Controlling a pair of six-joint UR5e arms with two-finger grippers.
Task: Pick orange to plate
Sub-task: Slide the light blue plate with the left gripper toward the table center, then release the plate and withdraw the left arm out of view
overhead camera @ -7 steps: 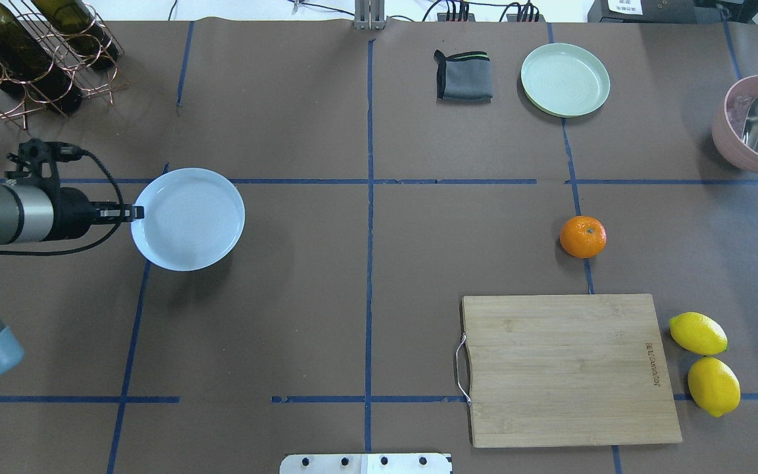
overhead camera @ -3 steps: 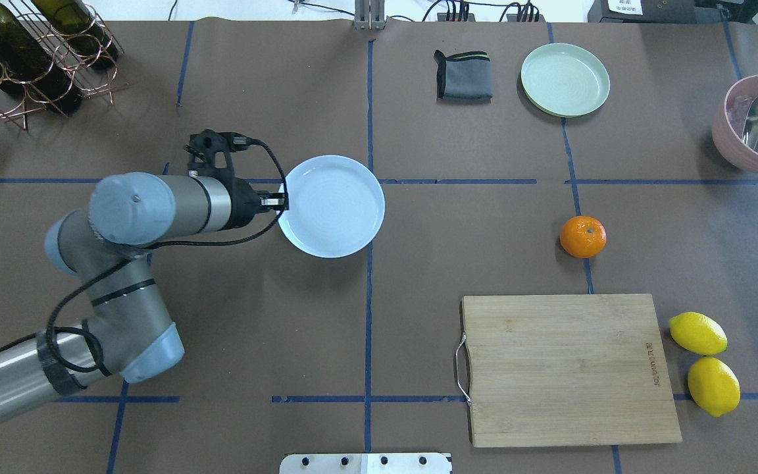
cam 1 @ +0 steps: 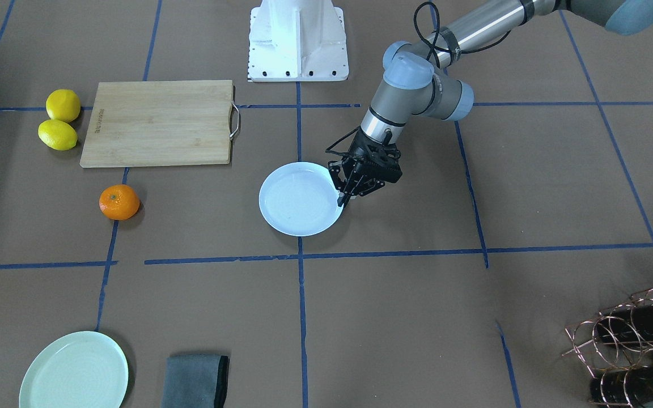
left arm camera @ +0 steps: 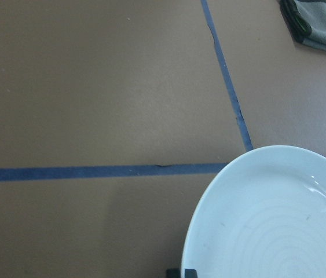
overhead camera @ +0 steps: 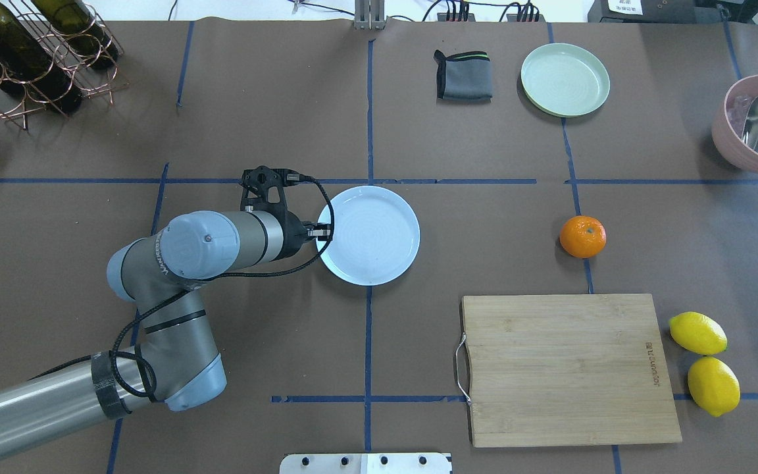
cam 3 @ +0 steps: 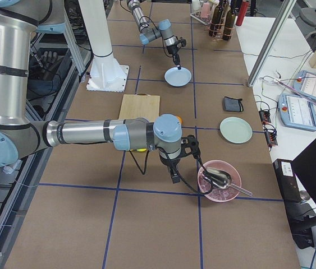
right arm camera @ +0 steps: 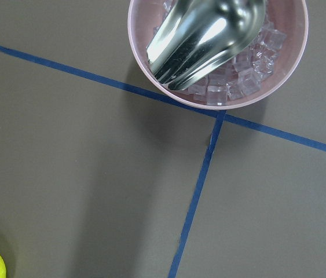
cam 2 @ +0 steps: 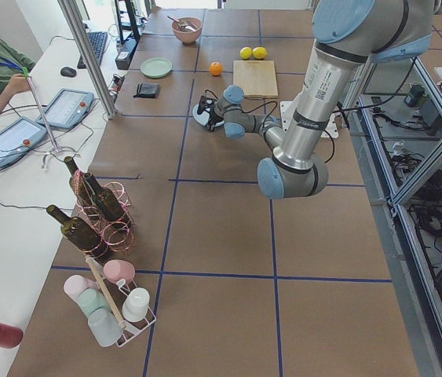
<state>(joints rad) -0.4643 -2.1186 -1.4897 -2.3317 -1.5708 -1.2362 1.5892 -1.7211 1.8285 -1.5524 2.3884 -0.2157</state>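
The orange (overhead camera: 583,236) rests on the brown table, right of centre, just beyond the cutting board; in the front-facing view the orange (cam 1: 119,202) is at the left. The pale bluish-white plate (overhead camera: 369,235) sits near the table's middle, with nothing on it. My left gripper (overhead camera: 322,232) is shut on the plate's left rim, and in the front-facing view the left gripper (cam 1: 342,199) pinches the plate (cam 1: 301,198) at its right edge. The left wrist view shows the plate (left arm camera: 267,220) close below. My right gripper (cam 3: 174,175) hangs beside the pink bowl; whether it is open or shut I cannot tell.
A wooden cutting board (overhead camera: 570,368) lies near right, with two lemons (overhead camera: 697,333) beside it. A pale green plate (overhead camera: 564,79) and a grey cloth (overhead camera: 464,76) sit at the far side. A pink bowl (overhead camera: 757,125) with ice and a scoop stands far right. A bottle rack (overhead camera: 24,52) stands far left.
My left arm has carried the plate from the table's left to near its middle, then slightly toward the robot. The orange has not moved.
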